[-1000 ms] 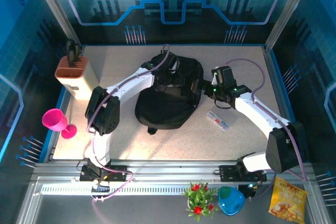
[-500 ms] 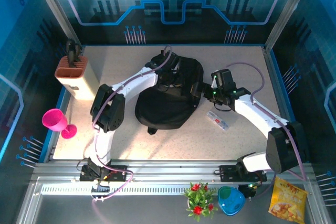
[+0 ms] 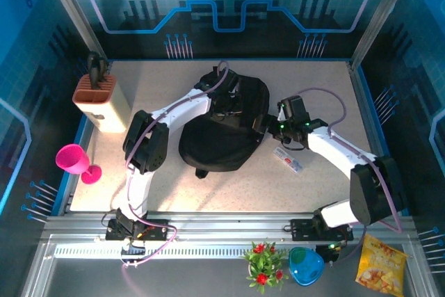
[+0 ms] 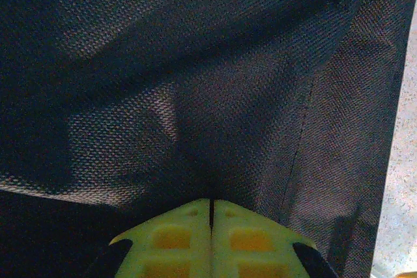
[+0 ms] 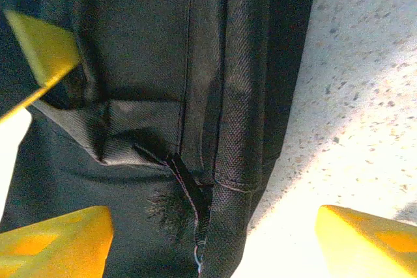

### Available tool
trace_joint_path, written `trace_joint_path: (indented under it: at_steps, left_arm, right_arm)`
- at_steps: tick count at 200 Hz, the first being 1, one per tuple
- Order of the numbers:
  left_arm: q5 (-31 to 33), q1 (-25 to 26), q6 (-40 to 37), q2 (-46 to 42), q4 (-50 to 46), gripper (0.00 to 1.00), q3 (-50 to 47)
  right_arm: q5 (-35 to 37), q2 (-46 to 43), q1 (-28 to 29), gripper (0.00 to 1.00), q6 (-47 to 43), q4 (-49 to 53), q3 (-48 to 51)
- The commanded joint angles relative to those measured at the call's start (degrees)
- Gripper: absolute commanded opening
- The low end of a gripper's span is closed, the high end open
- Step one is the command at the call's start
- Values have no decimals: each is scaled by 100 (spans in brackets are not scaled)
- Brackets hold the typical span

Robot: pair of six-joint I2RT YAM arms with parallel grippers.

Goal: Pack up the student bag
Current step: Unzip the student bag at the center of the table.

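- The student bag (image 3: 222, 140) lay flat on the table (image 3: 167, 179), mid-width and towards the far side, between the two arms.
- The left gripper (image 4: 210, 208) was closed, its tips meeting on a puckered fold of the bag's fabric and seemingly pinching it.
- The right gripper (image 5: 212, 219) stood wide, straddling the bag's right edge by a small black tab (image 5: 189, 187).
- The step in hand looked like opening the bag. Next, the right jaws would need to close on that tab while the left held the cloth taut.
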State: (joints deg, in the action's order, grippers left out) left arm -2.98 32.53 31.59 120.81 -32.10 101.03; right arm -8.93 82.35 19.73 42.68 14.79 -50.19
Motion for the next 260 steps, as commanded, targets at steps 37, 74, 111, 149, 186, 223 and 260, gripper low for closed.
trace_joint_path:
  at_steps: [37,74,111,149,186,223,260]
  left_arm:
    - [47,-2,16,-648,236,0,-506]
    - [52,-123,98,-852,330,0,-787]
    - [137,-338,180,-1087,492,0,-1178]
    - [249,-670,177,-1385,545,0,-1653]
    - [446,-1038,163,-1779,577,0,-2139]
    - [756,-1386,115,-2270,536,0,-2745]
    - [1484,-1539,110,-2816,447,0,-3463]
  right_arm:
    - [-289,694,432,73,-22,-90,-259]
    - [-281,990,600,55,-32,-72,-333]
    - [-69,1148,611,41,-66,77,-375]
    - [435,1126,611,34,-265,395,-475]
    - [784,1217,605,31,-469,658,-668]
    - [1150,1360,559,28,-737,882,-944]
    - [1527,1634,485,27,-1110,849,-1353]
